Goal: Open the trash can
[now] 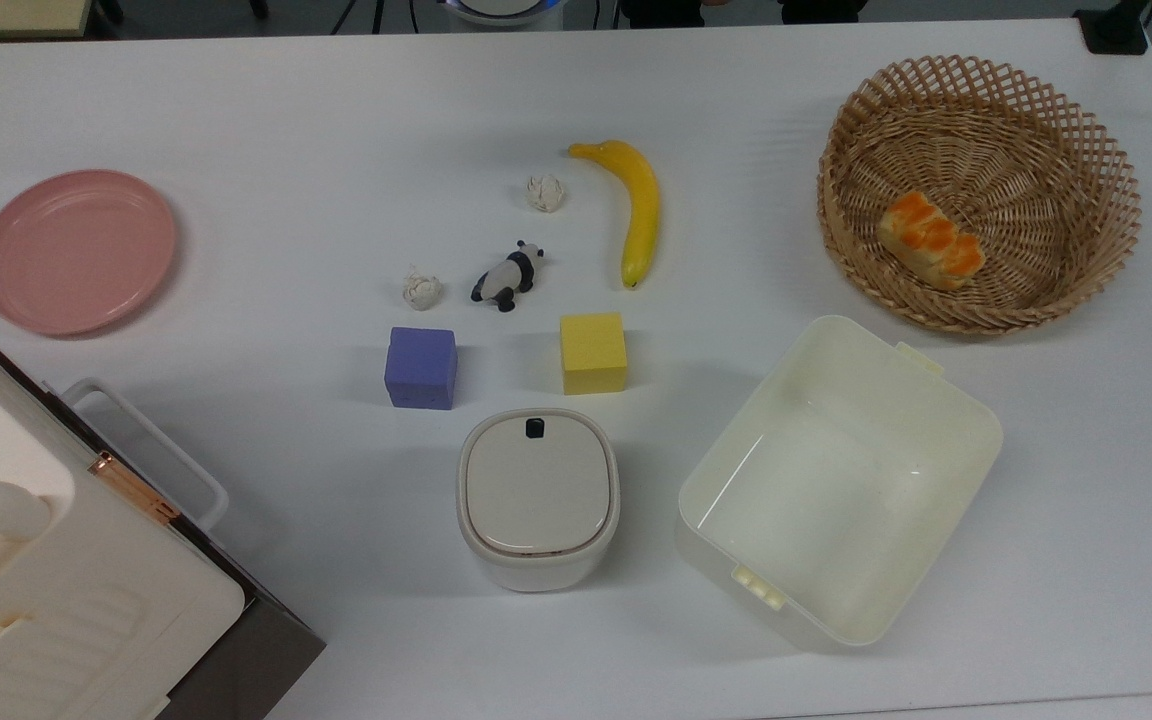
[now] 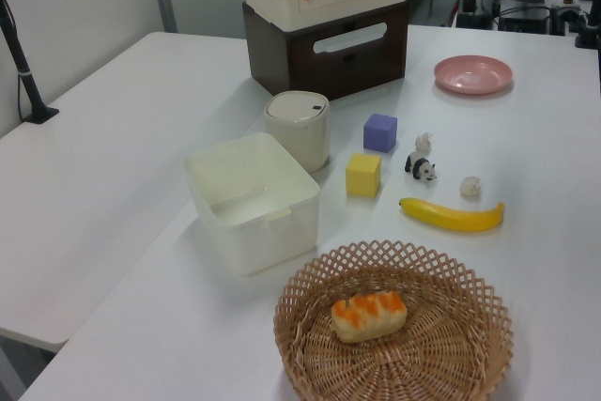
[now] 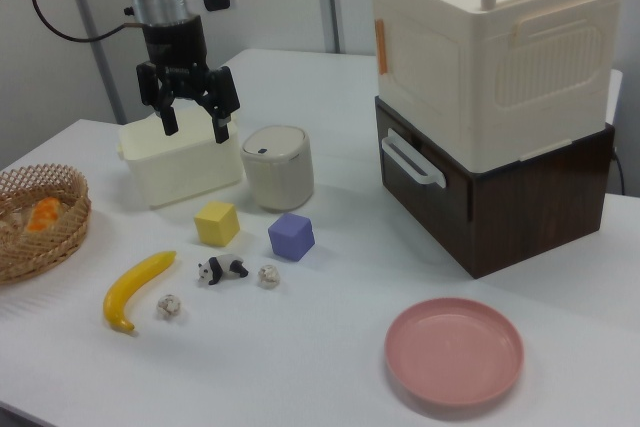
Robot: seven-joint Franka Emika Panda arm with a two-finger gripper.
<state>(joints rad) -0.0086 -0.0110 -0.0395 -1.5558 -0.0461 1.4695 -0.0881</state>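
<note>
White table (image 1: 316, 90) carries everything. Big cream box with a handle (image 3: 492, 42) sits stacked on a dark brown box (image 3: 520, 192), at the top view's lower left corner. Wicker basket (image 1: 1096, 130) at the top view's upper right, a piece of orange-topped bread (image 1: 929, 239) inside it. Pale-yellow lidless tub (image 1: 946, 400) below the basket in the top view, just beside the trash can on the top view's right. Pink plate (image 1: 76, 250) at the top view's left, well apart from the rest. Trash can (image 1: 538, 498) stands upright near the table's middle, beige-grey lid down flat and closed, black button (image 1: 535, 428) at the rim edge facing the cubes. Claw (image 3: 190, 119) hangs in the air with fingers spread wide, released, gripping nothing; in the right view it is up and to the left of the trash can, in front of the tub, not touching either. Banana (image 1: 638, 205) lies above the yellow cube (image 1: 593, 352); purple cube (image 1: 421, 367) beside it. Panda figure (image 1: 508, 277) between two small crumpled paper balls (image 1: 421, 289), (image 1: 545, 192).
</note>
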